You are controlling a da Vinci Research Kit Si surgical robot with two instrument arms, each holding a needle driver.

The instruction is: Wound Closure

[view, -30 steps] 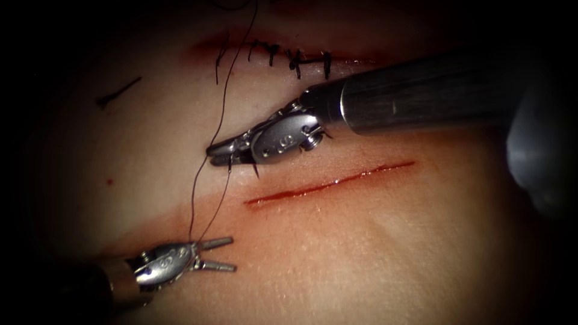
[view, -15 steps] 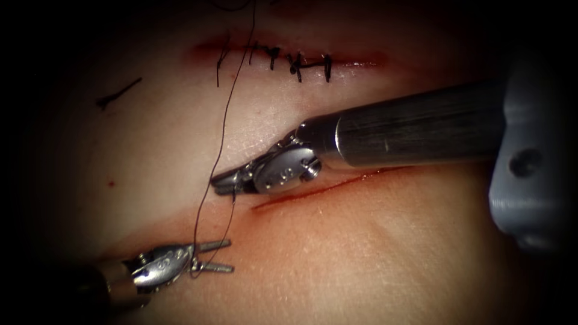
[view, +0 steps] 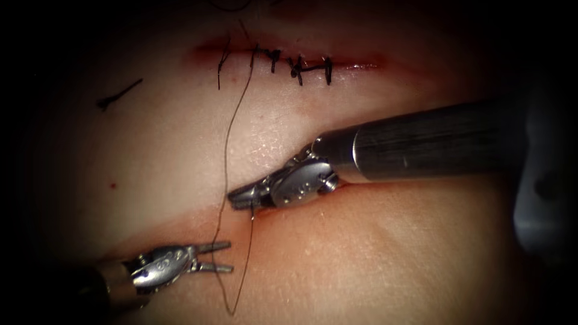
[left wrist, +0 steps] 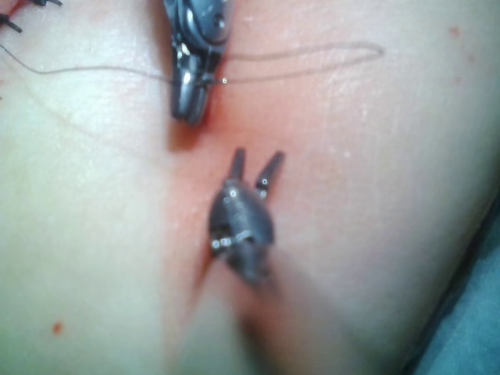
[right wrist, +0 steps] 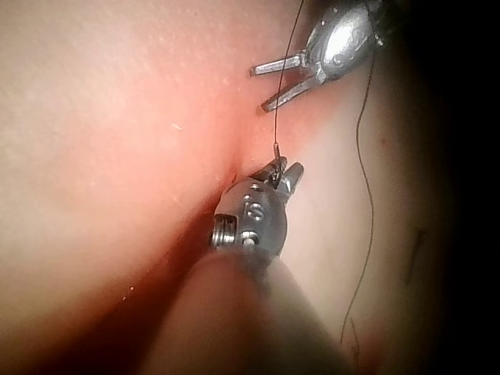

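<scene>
While the right gripper [view: 241, 197] seems clamped on the needle [right wrist: 275, 162] at the cut's left end, thread [view: 227, 150] trailing, the left gripper [view: 221, 257] gapes empty nearby.

I'm seeing the dark thread [view: 227, 150] trailing from the stitched cut [view: 283, 60] at twelve o'clock, looping toward six.
</scene>
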